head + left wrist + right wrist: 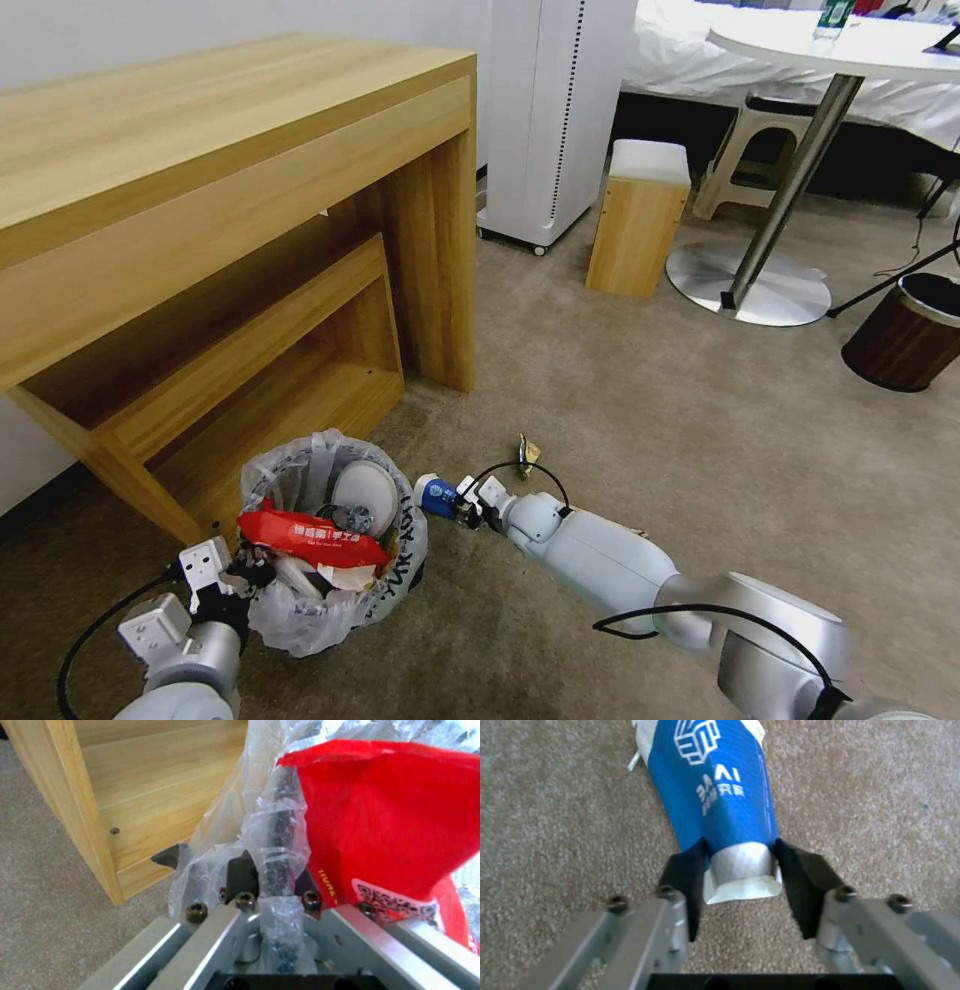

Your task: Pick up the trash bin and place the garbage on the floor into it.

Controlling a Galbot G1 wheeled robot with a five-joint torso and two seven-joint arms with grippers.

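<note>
Carpet (700, 420), end effector (740, 870) around cup (715, 791)

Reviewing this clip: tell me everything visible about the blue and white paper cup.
The paper cup is a tapered cup, blue with white lettering and a logo, white at its rim and at its narrow base. It looks like coated paper, somewhat flattened, and lies on its side on the beige carpet, just right of the trash bin. The right gripper has its black pads pressed against both sides of the narrow base end.
</note>
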